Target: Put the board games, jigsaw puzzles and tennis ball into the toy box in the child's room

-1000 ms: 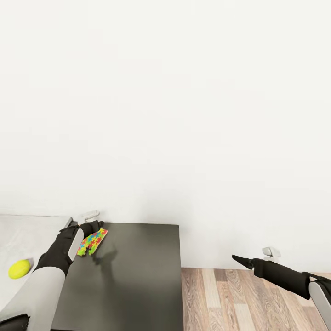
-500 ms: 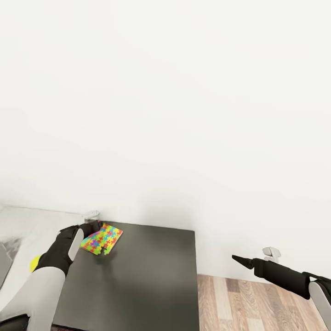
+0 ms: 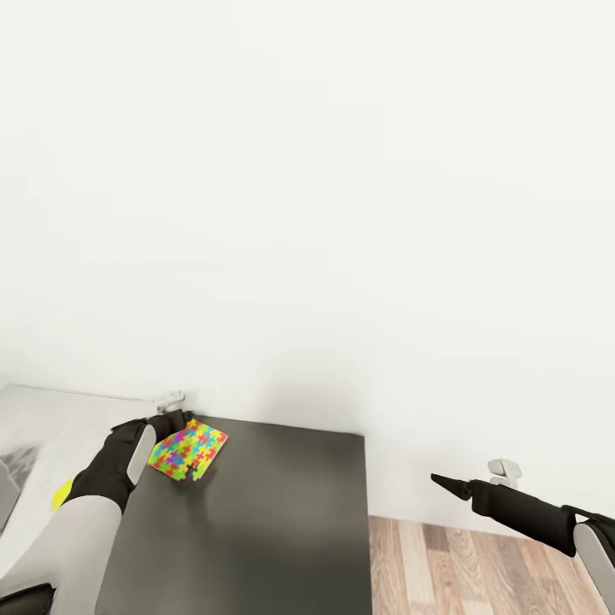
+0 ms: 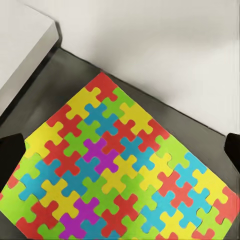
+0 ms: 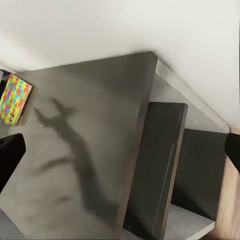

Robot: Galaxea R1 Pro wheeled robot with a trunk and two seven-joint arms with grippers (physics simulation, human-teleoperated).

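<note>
One jigsaw puzzle [image 3: 189, 450] [image 4: 112, 175] lies flat on the dark grey cabinet top [image 3: 256, 521], at its far left corner beside the pale table [image 3: 51, 427]. My left gripper [image 3: 174, 418] [image 4: 120, 149] hovers right over the puzzle's far edge, its fingers spread wide and open. The right wrist view shows the same puzzle [image 5: 14, 97] small at the cabinet's corner. The tennis ball [image 3: 60, 494] peeks out from behind my left forearm on the table. My right gripper [image 3: 440, 481] [image 5: 120, 150] hangs open in the air to the right of the cabinet.
A grey corner, maybe the toy box [image 3: 7, 491], shows at the left edge. The cabinet has open shelves [image 5: 160, 165] on its side. Wood plank floor [image 3: 478, 564] lies to the right of it. A blank white wall [image 3: 307, 213] rises just behind.
The head view has swung left, shifting everything rightward. The puzzle has stayed flat on the cabinet, and more of it now shows past my left gripper. My right arm has kept its pose.
</note>
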